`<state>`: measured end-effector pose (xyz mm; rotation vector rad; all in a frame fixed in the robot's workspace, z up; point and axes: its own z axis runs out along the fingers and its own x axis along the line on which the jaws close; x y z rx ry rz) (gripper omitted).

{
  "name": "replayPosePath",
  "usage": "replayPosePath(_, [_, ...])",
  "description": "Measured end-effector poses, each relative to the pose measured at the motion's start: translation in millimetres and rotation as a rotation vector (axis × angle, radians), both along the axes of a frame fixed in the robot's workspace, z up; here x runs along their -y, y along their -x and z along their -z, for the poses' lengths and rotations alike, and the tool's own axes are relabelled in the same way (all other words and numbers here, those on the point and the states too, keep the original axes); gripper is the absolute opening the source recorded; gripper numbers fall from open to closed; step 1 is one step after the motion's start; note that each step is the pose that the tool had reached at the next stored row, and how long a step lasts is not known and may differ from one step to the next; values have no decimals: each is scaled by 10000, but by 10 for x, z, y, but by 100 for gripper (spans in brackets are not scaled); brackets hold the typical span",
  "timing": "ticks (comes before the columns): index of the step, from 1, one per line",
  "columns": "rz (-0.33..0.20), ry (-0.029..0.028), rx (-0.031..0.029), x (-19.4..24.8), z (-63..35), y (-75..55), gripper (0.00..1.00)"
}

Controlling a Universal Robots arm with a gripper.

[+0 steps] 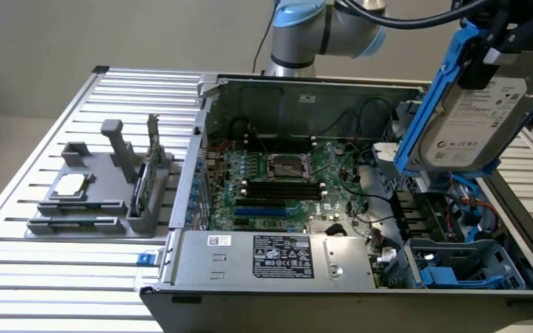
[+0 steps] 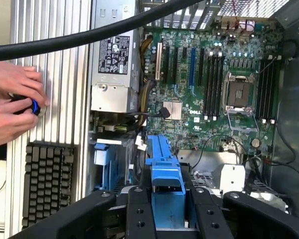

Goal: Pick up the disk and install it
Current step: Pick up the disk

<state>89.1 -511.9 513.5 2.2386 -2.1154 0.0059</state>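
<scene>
- One disk (image 1: 477, 118), silver with a white label and framed by its blue carrier (image 1: 436, 97), hangs on edge in the exterior view. It is lifted clear above the corner of the open computer case (image 1: 341, 309) on the exterior view's right, over the drive bay (image 1: 457, 267).
- The gripper (image 1: 500, 43) is clamped on the disk's upper end, across the carrier.
- The disk looks rigid and probably fairly heavy for its size. Its metal faces are smooth, so the plastic carrier rails likely give the surer hold. A knock against the case wall could harm it.
- Inside the case lie the motherboard (image 1: 285, 180) and, along the near edge, the power supply (image 1: 280, 257). Loose wires by the bay could snag the carrier.
- A grey holder (image 1: 100, 208) sits near the slatted table's (image 1: 44, 291) edge on the exterior view's left. It carries a processor chip (image 1: 70, 184) and a green circuit card (image 1: 153, 156), well apart from the disk.
- In the wrist view, the gripper (image 2: 167, 195) has its black fingers (image 2: 140, 214) closed against either side of the blue carrier (image 2: 162, 159), with the motherboard (image 2: 214, 84) and power supply (image 2: 114, 64) beyond.
- A person's hands (image 2: 12, 104) hold a small object with a blue ring at the table's edge, just beside a keyboard (image 2: 47, 184) and apart from the case.
- A thick black cable (image 2: 89, 35) crosses close to the camera.
</scene>
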Motion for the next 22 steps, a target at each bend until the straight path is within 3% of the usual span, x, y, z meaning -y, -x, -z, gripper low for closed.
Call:
replayPosePath(10, [0, -1, -7, 240, 0, -162, 33])
replayPosePath(22, [114, -54, -7, 433, 9, -204, 33])
